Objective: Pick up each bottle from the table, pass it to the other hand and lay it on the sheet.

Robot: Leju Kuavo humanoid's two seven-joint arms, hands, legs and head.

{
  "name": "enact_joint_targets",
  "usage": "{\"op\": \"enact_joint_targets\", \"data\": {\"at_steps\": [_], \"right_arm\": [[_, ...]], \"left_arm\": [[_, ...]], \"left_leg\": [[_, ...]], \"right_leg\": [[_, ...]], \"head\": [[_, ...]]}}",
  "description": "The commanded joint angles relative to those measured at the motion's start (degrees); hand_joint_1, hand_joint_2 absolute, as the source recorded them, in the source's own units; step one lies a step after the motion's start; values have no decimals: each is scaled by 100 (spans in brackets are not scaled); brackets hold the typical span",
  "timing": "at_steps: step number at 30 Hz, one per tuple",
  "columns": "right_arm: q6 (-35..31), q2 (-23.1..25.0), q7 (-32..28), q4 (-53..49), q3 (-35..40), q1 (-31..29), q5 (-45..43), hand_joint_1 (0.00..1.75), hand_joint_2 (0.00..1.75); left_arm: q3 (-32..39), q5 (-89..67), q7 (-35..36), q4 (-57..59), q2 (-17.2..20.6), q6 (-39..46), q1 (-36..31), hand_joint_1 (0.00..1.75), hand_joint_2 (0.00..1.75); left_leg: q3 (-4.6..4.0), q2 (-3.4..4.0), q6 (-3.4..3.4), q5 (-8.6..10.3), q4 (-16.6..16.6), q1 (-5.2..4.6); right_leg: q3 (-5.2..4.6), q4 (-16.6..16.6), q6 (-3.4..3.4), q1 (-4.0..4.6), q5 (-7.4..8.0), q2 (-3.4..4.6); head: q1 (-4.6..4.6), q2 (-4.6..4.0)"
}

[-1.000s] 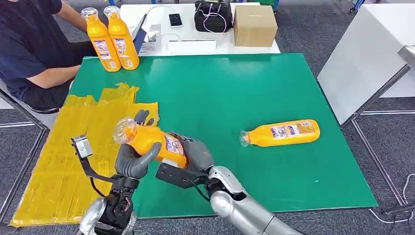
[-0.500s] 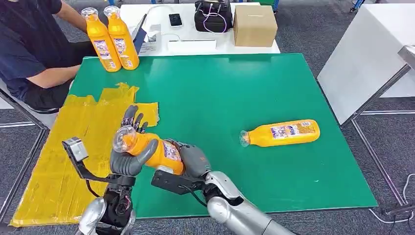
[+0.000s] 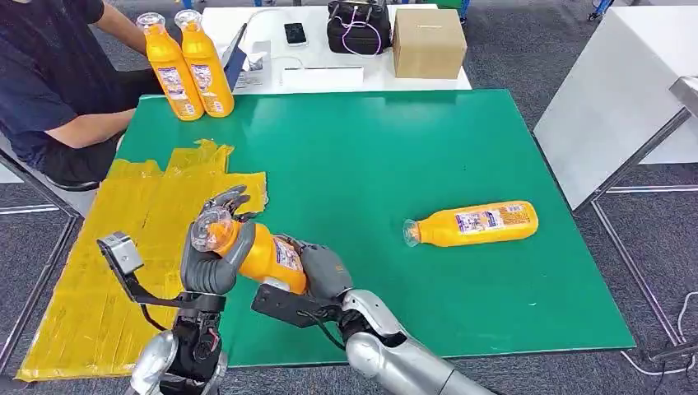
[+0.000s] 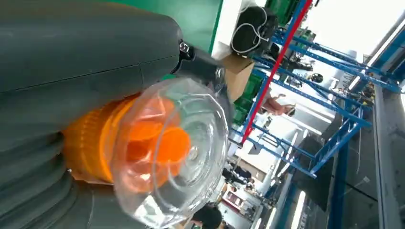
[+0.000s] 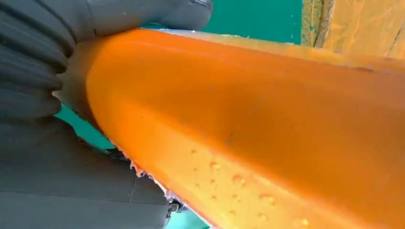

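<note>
Both hands hold one orange bottle (image 3: 259, 249) above the green surface (image 3: 395, 156), near its front left part and just beside the yellow sheet (image 3: 99, 271). The left hand (image 3: 212, 251) wraps its fingers around the neck end, just under the clear domed cap (image 3: 209, 226); the left wrist view shows that cap (image 4: 169, 152) close up with the orange stopper inside it. The right hand (image 3: 323, 270) grips the base end, its fingers closed on the body, and the right wrist view shows the orange body (image 5: 248, 129) beaded with small droplets. The held bottle carries a blue and white label (image 3: 288, 252), its print too small to read.

A second orange bottle (image 3: 473, 223) lies on its side on the right part of the green surface, cap toward the robot's hands, with a label whose writing cannot be made out. Two more bottles (image 3: 188, 66) stand upright at the far left corner, touching each other, labels unreadable. A person in a dark sleeve (image 3: 49, 74) sits at the left. Beyond, a white surface (image 3: 247, 25) bears a cardboard box (image 3: 428, 41), a black bag (image 3: 359, 26) and a phone (image 3: 295, 33)
</note>
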Motion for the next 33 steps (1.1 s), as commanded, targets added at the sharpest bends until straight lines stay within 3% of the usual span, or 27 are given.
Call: {"op": "enact_joint_targets", "data": {"at_steps": [1,14,27,28,29,30,33], "right_arm": [[35,-66,24,350,555,-129,17,175,175],[193,-215,-38,213,169,-75,147,175,175],[11,-490,-52,-111,-856,268,514,175,175],[-69,-518,-75,-215,-953,331,545,0,175],[-157,-553,-118,-305,-1057,396,619,0,175],[-205,-626,-117,-453,-1202,482,671,0,0],[-326,-829,-117,-1004,-1579,742,921,0,0]], "left_arm": [[-309,38,35,58,-56,-197,-352,175,175],[-316,170,94,165,-56,-398,-345,175,175],[-142,141,69,27,-19,-555,-179,175,175],[-104,122,60,-18,-18,-562,-147,175,175],[-60,81,38,-52,-20,-565,-117,175,175],[5,36,12,-113,-16,-564,-63,175,175],[264,-116,-49,-257,-23,-529,83,175,175]], "left_leg": [[17,-15,-3,-5,-1,3],[34,-21,-4,-10,1,4],[14,-20,-1,-1,-3,1],[12,-17,-1,0,-3,2],[38,-25,-3,-10,-1,4],[24,-22,-2,-5,-2,1],[25,-28,-1,-7,-1,2]], "right_leg": [[26,-5,-1,4,-9,-17],[45,-6,-1,5,-17,-26],[23,-7,1,1,-7,-23],[19,-8,1,2,-5,-19],[51,-10,1,5,-16,-29],[35,-8,1,1,-12,-25],[39,-8,2,2,-14,-31]], "head": [[0,0],[0,0],[-2,0],[0,0],[0,0],[0,0],[0,0]]}}
